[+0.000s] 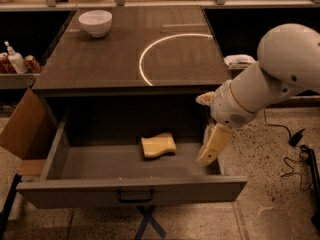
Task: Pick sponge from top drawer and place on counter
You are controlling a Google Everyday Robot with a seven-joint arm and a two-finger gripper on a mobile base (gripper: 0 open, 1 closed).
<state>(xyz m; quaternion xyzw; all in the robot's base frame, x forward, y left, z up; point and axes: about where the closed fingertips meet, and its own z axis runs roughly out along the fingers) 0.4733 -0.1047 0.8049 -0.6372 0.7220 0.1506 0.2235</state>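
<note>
The pale yellow sponge (pixel 158 145) lies flat on the floor of the open top drawer (pixel 132 193), near its middle. The drawer is pulled far out below the dark counter (pixel 100 59), which bears a bright white arc (pixel 150 54). My gripper (pixel 210 151) hangs from the white arm at the right, its cream fingers pointing down inside the drawer's right end. It is to the right of the sponge, apart from it, and holds nothing.
A white bowl (pixel 95 22) stands at the counter's back left. A cardboard box flap (pixel 22 126) leans by the drawer's left side. Bottles and cans (pixel 17 61) sit on the left shelf. A white cloth (pixel 240 60) lies on the right shelf. Cables (pixel 295 154) lie on the floor at right.
</note>
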